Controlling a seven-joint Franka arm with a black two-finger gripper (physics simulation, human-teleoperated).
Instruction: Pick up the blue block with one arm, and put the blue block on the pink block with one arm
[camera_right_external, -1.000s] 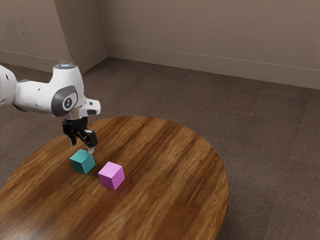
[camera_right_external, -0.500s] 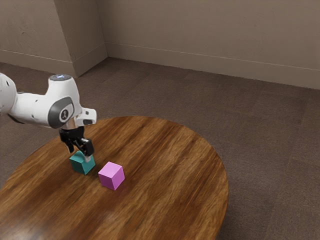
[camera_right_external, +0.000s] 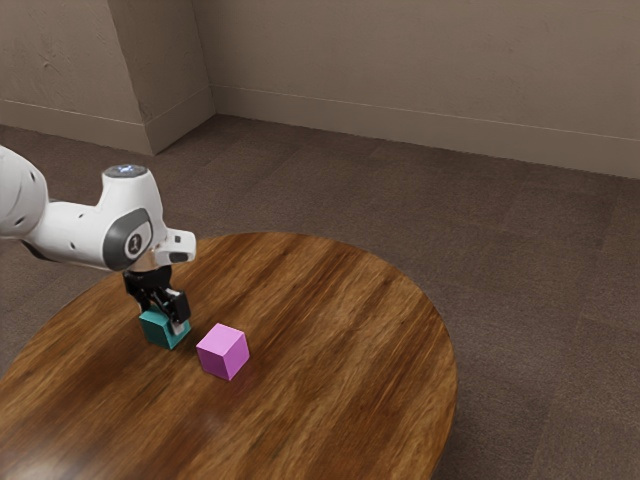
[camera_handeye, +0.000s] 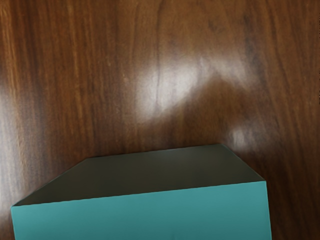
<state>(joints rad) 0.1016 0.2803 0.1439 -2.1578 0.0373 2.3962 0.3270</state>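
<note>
Down comes the gripper (camera_right_external: 163, 312)! A second ago it hung above the blue block (camera_right_external: 157, 330); now it has sunk right over it on the table (camera_right_external: 330, 330). Whether the claw has closed, I cannot tell. The pink block (camera_right_external: 223, 351) waits nearby at four o'clock, so the grasp looks imminent.

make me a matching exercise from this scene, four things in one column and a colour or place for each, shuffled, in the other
Column one:
1. blue block
2. pink block
3. table
4. claw

Column two:
A. round, brown wood grain
B. right under the claw, on the table
C. standing free on the table, to the exterior view's right of the other block
D. black, just above the blue block

Pairs: 1-B, 2-C, 3-A, 4-D
</note>
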